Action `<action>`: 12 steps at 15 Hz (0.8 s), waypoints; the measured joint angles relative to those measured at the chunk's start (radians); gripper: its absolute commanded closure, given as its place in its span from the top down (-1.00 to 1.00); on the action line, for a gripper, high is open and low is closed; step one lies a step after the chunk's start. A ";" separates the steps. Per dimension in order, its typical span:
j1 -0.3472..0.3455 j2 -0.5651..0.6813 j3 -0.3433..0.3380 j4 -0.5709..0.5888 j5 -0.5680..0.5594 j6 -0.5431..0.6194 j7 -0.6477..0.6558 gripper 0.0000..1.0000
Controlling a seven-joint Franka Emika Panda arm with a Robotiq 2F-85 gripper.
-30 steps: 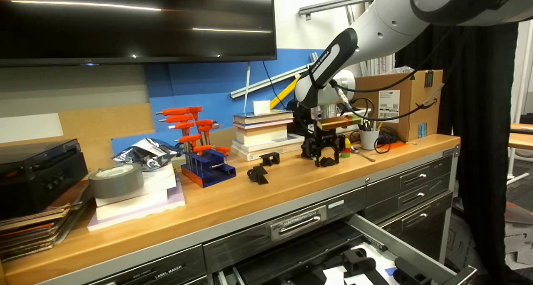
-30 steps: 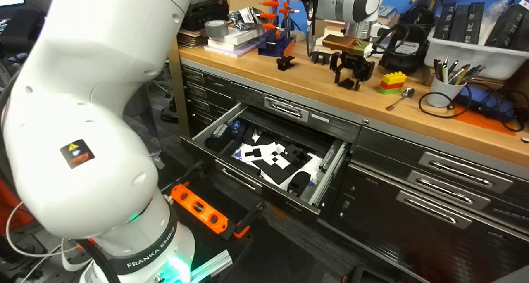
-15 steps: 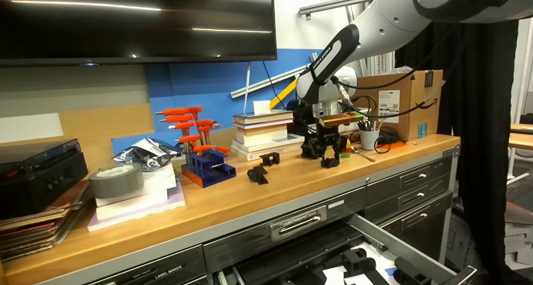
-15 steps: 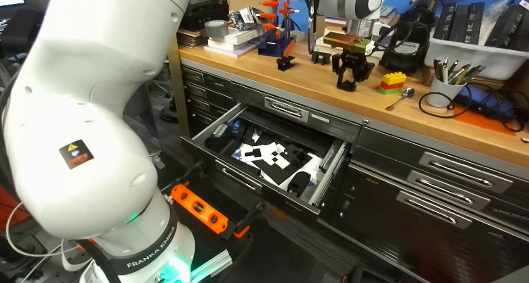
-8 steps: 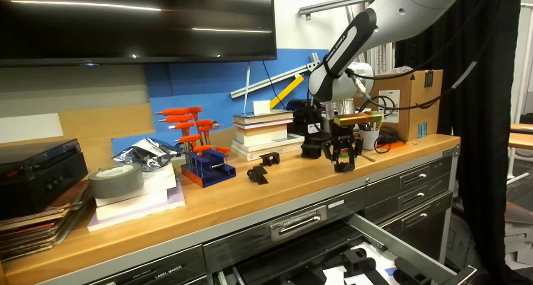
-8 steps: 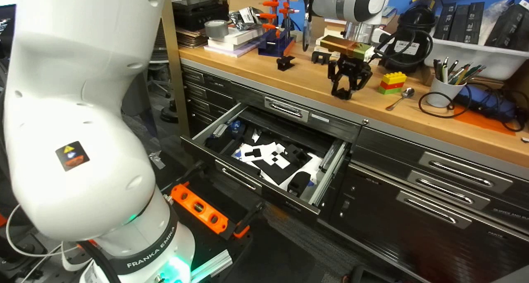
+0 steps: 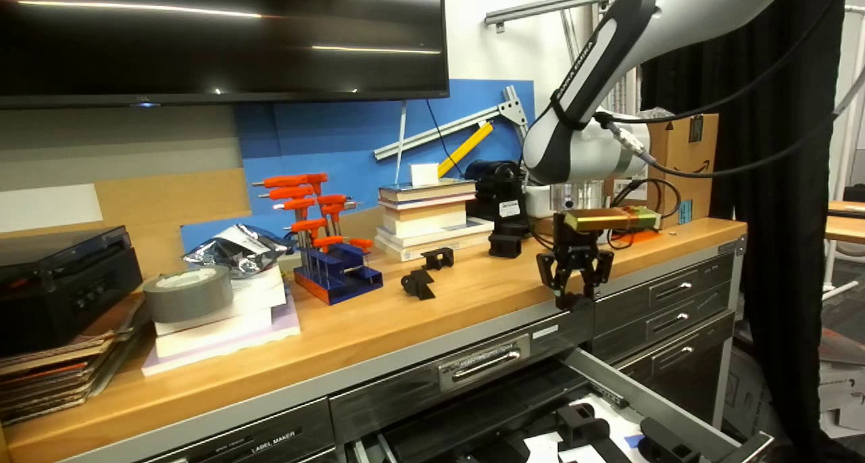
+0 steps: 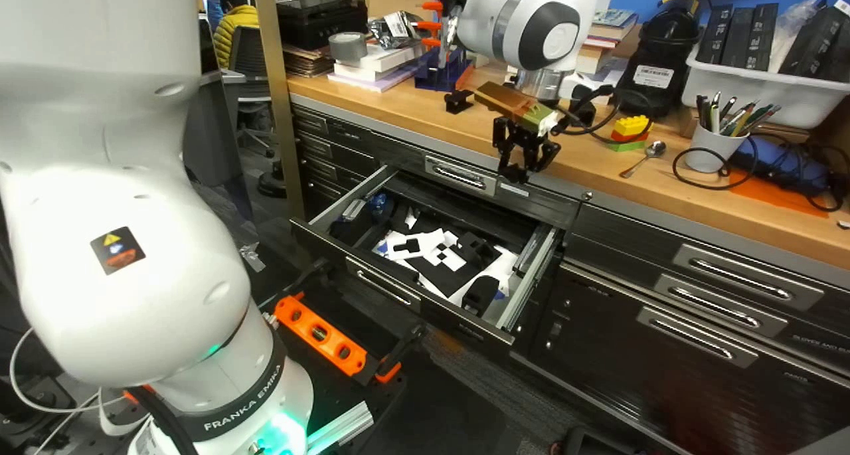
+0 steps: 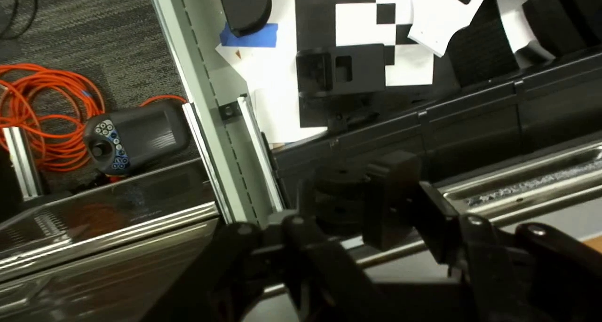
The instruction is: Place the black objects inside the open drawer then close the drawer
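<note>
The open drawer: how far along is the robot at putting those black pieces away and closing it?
Done: nothing certain; the open drawer holds black parts, but who put them there doesn't show. In hand: a black piece in the gripper, off the bench, not yet in the drawer. Left, likely: lowering that in, moving three loose black pieces from the bench, and closing the drawer.

On the rounded white arm [image 8: 133, 322] we are seeing a square dark sticker [image 8: 117, 250] and FRANKA EMIKA lettering [image 8: 242, 397], while green light [image 8: 282, 432] is glowing just below. A dark cable [image 7: 703, 174] is joining a silver plug [image 7: 631, 142]; small screws [image 9: 536, 229] are dotting the black gripper [image 7: 574, 299].
</note>
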 measured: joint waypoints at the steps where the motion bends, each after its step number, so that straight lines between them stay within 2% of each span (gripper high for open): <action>1: 0.008 -0.019 0.003 -0.060 0.004 0.054 0.003 -0.41; 6: 0.032 -0.057 0.021 -0.282 0.025 0.275 0.021 -0.41; 12: 0.033 -0.049 0.022 -0.376 0.029 0.412 0.043 -0.41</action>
